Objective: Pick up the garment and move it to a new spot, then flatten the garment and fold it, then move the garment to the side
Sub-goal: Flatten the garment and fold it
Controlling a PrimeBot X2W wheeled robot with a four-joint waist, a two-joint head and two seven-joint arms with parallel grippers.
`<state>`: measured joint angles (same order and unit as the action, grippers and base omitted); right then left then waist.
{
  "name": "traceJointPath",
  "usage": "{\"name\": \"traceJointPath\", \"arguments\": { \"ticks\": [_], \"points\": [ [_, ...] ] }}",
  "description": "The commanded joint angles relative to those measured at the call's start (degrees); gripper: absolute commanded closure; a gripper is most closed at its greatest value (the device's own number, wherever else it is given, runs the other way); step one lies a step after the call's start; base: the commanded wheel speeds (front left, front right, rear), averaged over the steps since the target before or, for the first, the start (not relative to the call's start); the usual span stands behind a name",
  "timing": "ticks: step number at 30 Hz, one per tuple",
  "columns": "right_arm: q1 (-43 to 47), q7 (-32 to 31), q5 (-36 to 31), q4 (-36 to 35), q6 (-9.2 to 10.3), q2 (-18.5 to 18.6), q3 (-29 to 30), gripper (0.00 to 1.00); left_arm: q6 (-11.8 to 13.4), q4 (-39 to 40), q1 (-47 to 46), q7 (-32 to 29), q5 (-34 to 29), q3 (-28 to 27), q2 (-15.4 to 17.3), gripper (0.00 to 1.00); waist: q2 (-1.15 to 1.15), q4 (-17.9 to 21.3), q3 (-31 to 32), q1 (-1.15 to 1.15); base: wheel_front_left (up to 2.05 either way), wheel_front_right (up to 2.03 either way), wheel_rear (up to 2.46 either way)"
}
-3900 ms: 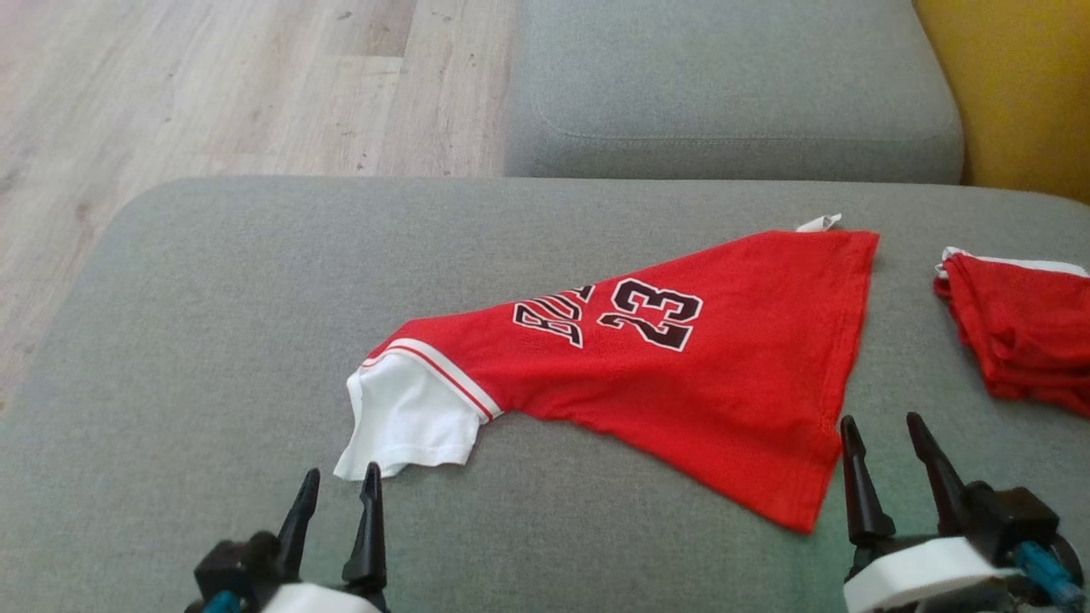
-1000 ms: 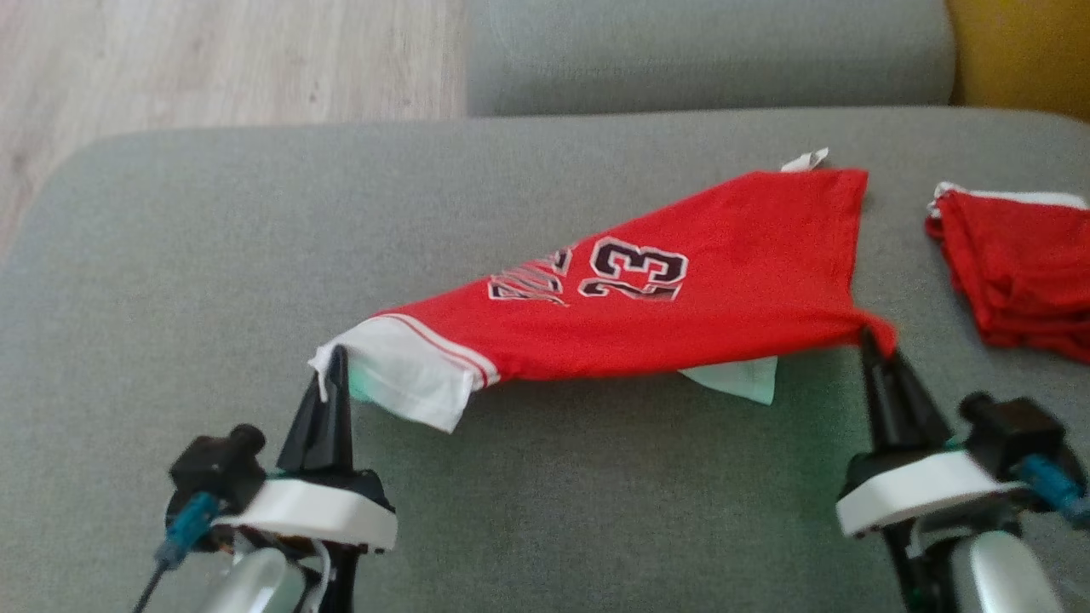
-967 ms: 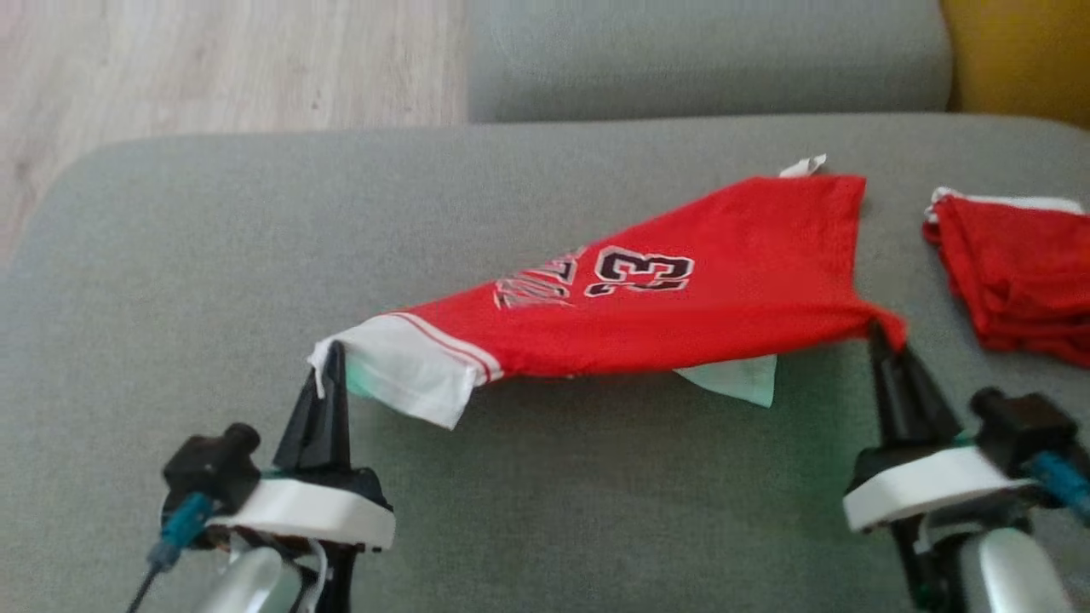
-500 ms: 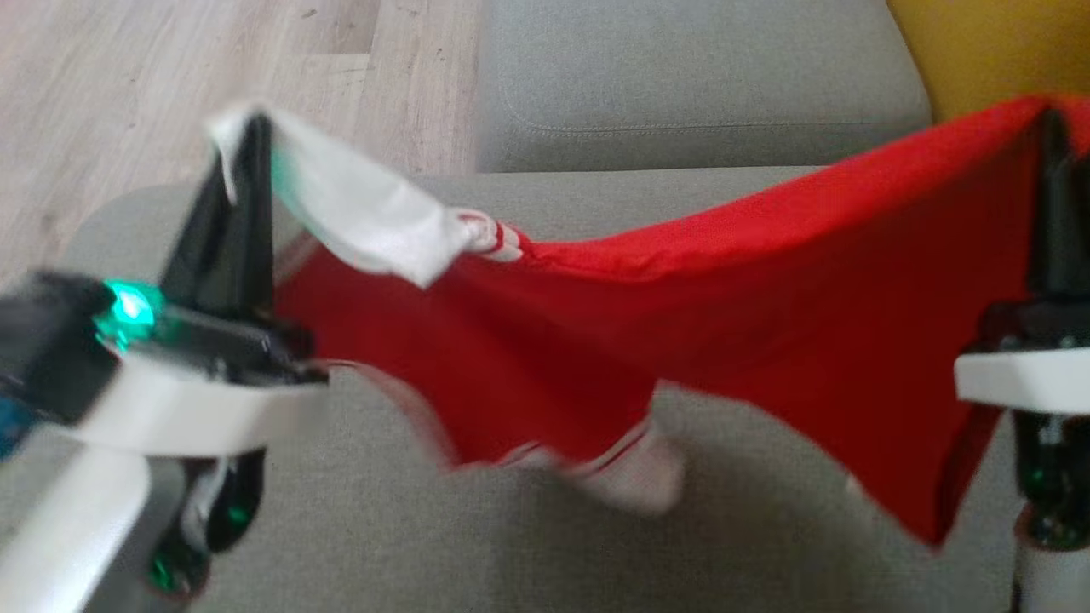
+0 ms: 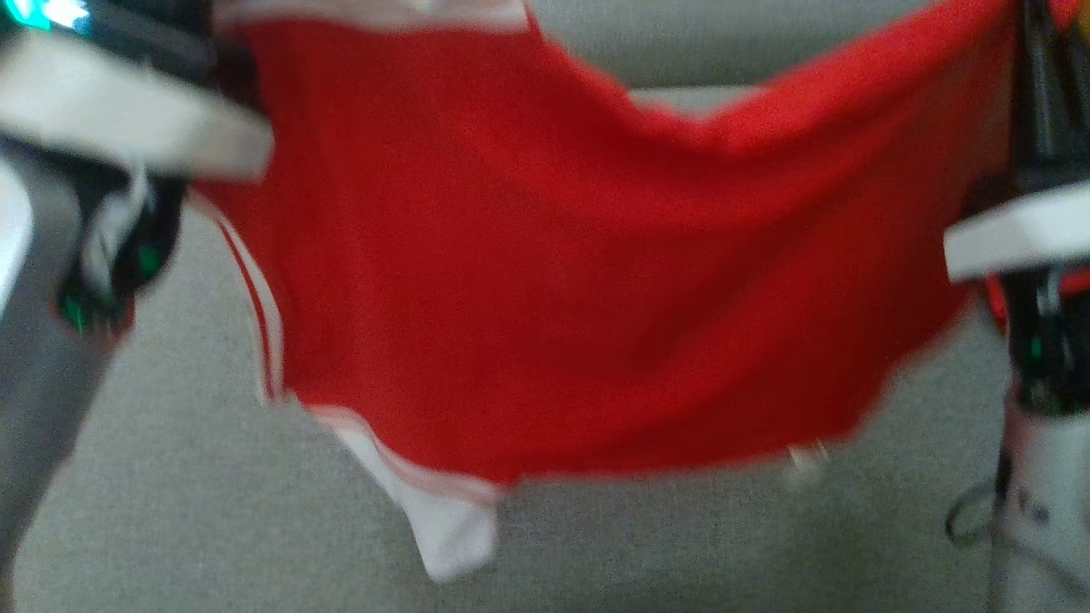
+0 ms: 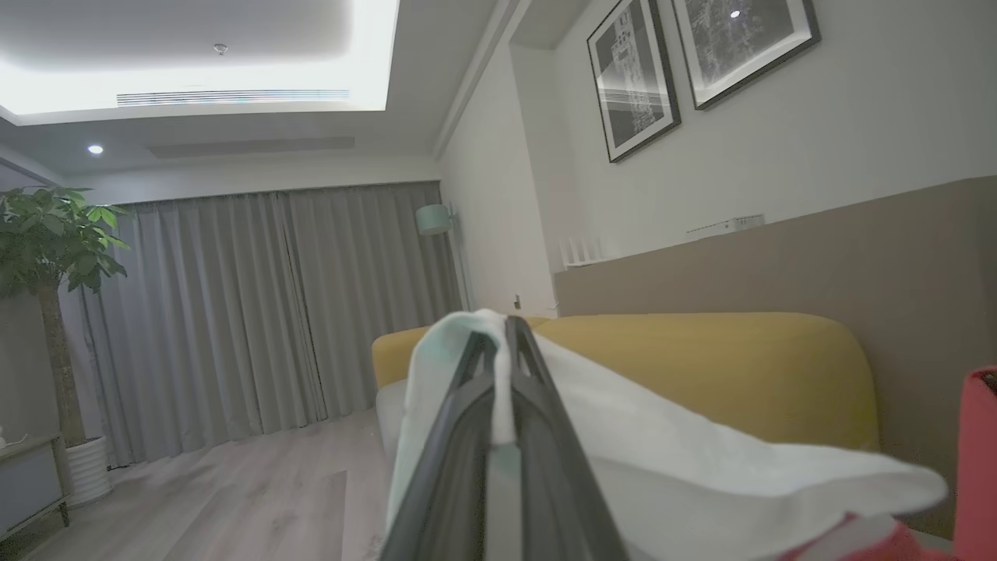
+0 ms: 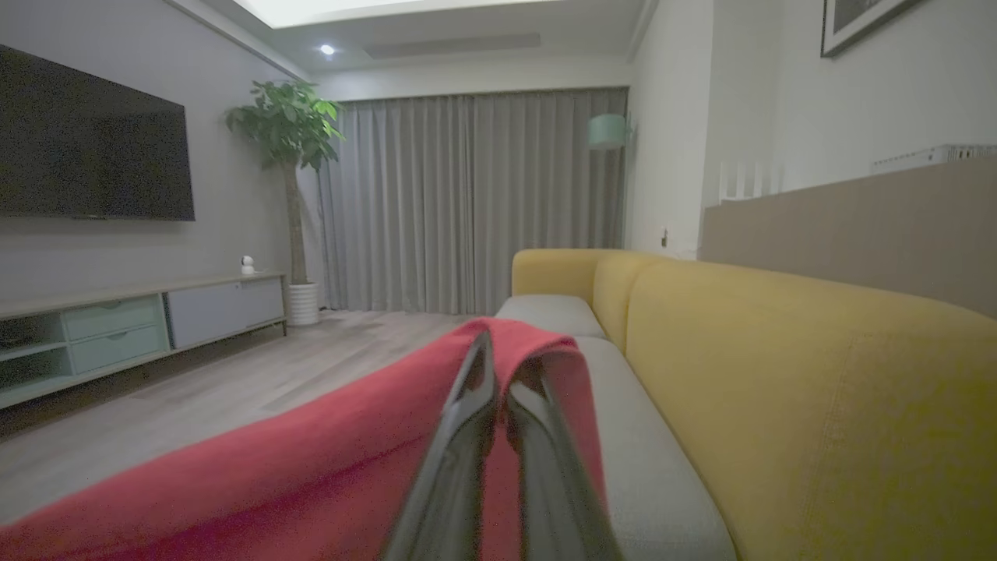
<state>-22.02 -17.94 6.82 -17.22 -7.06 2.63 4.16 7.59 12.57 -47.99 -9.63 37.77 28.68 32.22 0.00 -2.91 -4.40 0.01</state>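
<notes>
The garment [image 5: 553, 281] is a red jersey with white trim, and it hangs in the air as a wide sheet above the grey sofa cushion [image 5: 213, 511]. One white sleeve [image 5: 451, 528] dangles at its lowest point. My left gripper [image 6: 502, 347] is shut on the other white sleeve [image 6: 685, 460] at the sheet's upper left. My right gripper [image 7: 498, 354] is shut on a red corner of the garment [image 7: 311, 460] at the upper right. In the head view both pale wrists flank the cloth, with the right gripper's dark fingers [image 5: 1035, 94] rising along its edge. The printed side is hidden.
A yellow sofa back [image 7: 818, 389] runs along the right of the grey seat [image 7: 646, 460]. Wooden floor [image 7: 234, 389] lies to the left, with a low TV cabinet [image 7: 117, 319], a potted plant [image 7: 288, 132] and grey curtains [image 7: 467, 202] beyond it.
Both grippers have risen with the garment, lifting it off the cushion. It went from stretched low over the seat to hanging free between them. The head view has shifted too.
</notes>
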Motion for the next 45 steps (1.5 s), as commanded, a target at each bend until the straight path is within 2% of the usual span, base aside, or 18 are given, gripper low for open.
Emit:
{"name": "traceJointPath", "arguments": {
  "ticks": [1, 4, 9, 12, 17, 22, 26, 30, 37, 40, 45],
  "points": [
    [-5.9, -0.7, -0.6, -0.2, -0.43, 0.4, -1.5, 1.0, -0.7, -1.5, -6.0, -0.7, 0.3, -2.6, 0.8, 1.0, 0.0, 0.0, -4.3, -0.01, 0.0, 0.0, 0.0],
    [-14.8, -0.6, -2.1, 6.9, -0.43, 1.4, -2.6, 1.0, -2.1, -11.0, -13.6, -0.8, 2.4, -3.6, -2.6, 1.0, 0.0, 0.2, -8.0, -0.01, 0.0, 0.0, 0.0],
    [-30.1, 1.9, -6.0, 21.5, -0.43, 1.6, -4.8, 1.0, -4.6, -25.3, -26.4, 2.3, -0.9, -3.4, -4.7, 1.0, 0.0, 0.8, -12.5, -0.01, 0.0, 0.0, 0.0],
    [-40.4, 5.1, -10.2, 32.4, -0.43, 1.0, -5.3, 1.0, -5.8, -34.3, -34.5, 5.7, -3.8, -1.9, -7.5, 1.0, 0.0, 0.4, -14.7, -0.01, 0.0, 0.0, 0.0],
    [-48.5, 8.1, -15.3, 43.3, -0.43, 0.6, -3.0, 1.0, -6.8, -43.0, -38.9, 10.5, -5.3, -0.4, -11.8, 1.0, 0.0, -1.4, -17.2, -0.01, 0.0, 0.0, 0.0],
    [-50.6, 11.0, -19.0, 50.2, -0.43, 0.4, -1.6, 1.0, -8.5, -47.7, -38.4, 14.1, -4.0, 0.2, -15.2, 1.0, 0.0, -2.8, -21.8, -0.01, 0.0, 0.0, 0.0],
    [-48.8, 13.7, -20.5, 54.6, -0.43, 0.3, -0.5, 1.0, -10.1, -49.3, -34.9, 17.1, -2.5, 0.6, -17.2, 1.0, 0.0, -3.6, -24.8, -0.01, 0.0, 0.0, 0.0],
    [-46.8, 16.4, -20.6, 57.0, -0.43, 0.3, -0.3, 1.0, -11.1, -49.4, -30.9, 19.5, -1.1, 0.5, -17.9, 1.0, 0.0, -3.6, -26.2, -0.01, 0.0, 0.0, 0.0],
    [-40.0, 22.0, -17.2, 57.7, -0.43, 0.3, -1.4, 1.0, -12.2, -44.0, -18.9, 23.2, 0.9, -0.3, -16.3, 1.0, 0.0, -3.2, -27.1, -0.01, 0.0, 0.0, 0.0],
    [-35.9, 23.5, -14.7, 55.9, -0.43, 0.3, -1.9, 1.0, -11.6, -39.5, -12.4, 23.9, 2.1, -1.7, -15.2, 1.0, 0.0, -2.8, -26.2, -0.01, 0.0, 0.0, 0.0],
    [-27.0, 24.1, -10.0, 49.9, -0.43, 0.3, -3.5, 1.0, -9.2, -29.5, 0.4, 24.4, 3.1, -3.3, -13.5, 1.0, 0.0, -2.6, -23.8, -0.01, 0.0, 0.0, 0.0]
  ]
}}
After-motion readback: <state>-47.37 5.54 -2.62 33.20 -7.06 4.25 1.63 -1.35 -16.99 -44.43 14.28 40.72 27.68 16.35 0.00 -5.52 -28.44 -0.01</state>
